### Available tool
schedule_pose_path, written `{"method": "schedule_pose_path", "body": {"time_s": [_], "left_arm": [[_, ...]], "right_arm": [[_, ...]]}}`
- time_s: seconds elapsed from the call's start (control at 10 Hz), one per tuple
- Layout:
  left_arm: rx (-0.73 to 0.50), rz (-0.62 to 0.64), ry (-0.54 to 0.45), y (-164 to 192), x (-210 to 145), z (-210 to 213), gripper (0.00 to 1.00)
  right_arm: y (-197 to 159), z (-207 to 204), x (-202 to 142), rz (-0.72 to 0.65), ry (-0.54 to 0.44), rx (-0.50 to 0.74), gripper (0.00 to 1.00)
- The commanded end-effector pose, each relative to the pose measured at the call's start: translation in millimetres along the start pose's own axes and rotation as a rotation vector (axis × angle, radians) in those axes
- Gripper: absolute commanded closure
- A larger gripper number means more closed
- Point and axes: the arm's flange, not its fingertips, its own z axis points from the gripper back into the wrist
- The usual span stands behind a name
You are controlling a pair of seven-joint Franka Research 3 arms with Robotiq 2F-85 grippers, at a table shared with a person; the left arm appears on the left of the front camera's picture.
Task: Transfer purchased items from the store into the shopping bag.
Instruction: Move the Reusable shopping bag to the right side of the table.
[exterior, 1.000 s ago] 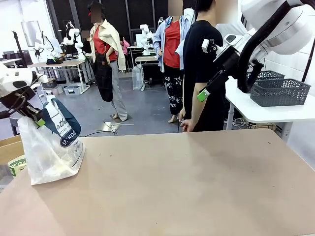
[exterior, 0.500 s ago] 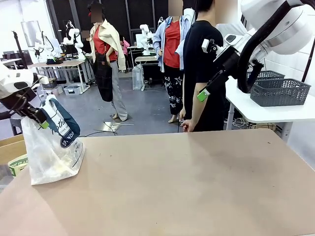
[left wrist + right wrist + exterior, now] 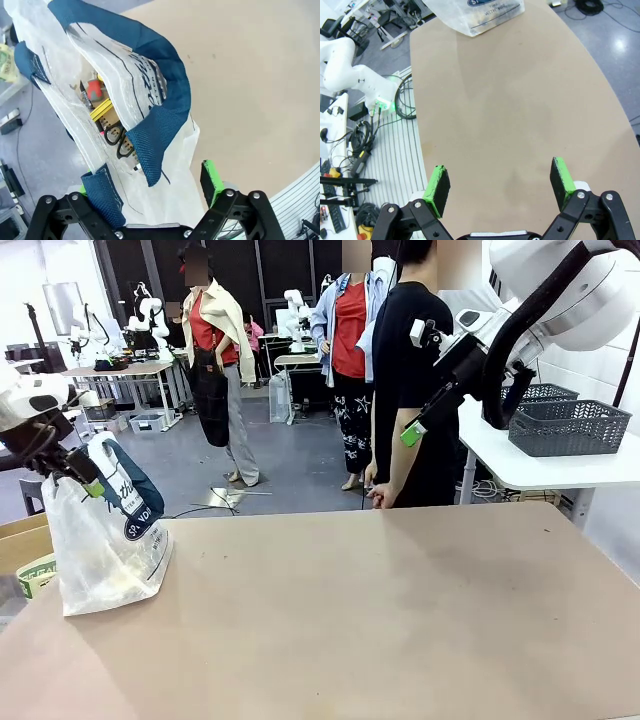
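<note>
I see the shopping bag (image 3: 105, 540) standing at the left edge of the table (image 3: 380, 610), near its far left corner. Its round navy logo (image 3: 140, 522) carries white script, and I can make out only fragments, roughly "NDI". My left gripper (image 3: 150, 192) hangs right over the bag's mouth, jaws apart, one navy handle (image 3: 155, 145) between them. Inside I see black-handled scissors, a red-and-grey screwdriver and a yellow item. My right gripper (image 3: 502, 182) is raised above bare tabletop, jaws spread wide, holding nothing.
</note>
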Motion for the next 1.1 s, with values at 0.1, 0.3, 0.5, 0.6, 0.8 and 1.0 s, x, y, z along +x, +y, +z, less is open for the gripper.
{"method": "schedule_pose_path", "body": {"time_s": [0.1, 0.3, 0.5, 0.6, 0.8, 1.0], "left_arm": [[-0.023, -0.048, 0.029, -2.3, 9.7, 12.4, 0.00], [-0.037, -0.076, 0.049, -8.2, 17.7, 22.3, 0.00], [-0.057, -0.107, 0.043, -13.8, 23.7, 33.3, 0.00], [-0.071, -0.146, 0.008, -16.6, 28.3, 39.0, 0.00], [-0.165, -0.280, -0.065, -28.5, 40.6, 49.2, 0.00], [-0.333, -0.403, -0.111, -40.1, 60.4, 45.2, 0.00]], "right_arm": [[0.7, -1.6, 0.5, -0.003, 0.000, -0.014, 0.00], [0.7, -1.6, 0.5, -0.003, 0.000, -0.014, 0.00], [0.7, -1.6, 0.5, -0.003, 0.000, -0.014, 0.00], [0.7, -1.6, 0.5, -0.003, 0.000, -0.014, 0.00], [0.7, -1.6, 0.5, -0.003, 0.000, -0.014, 0.00], [0.7, -1.6, 0.5, -0.003, 0.000, -0.014, 0.00]]}}
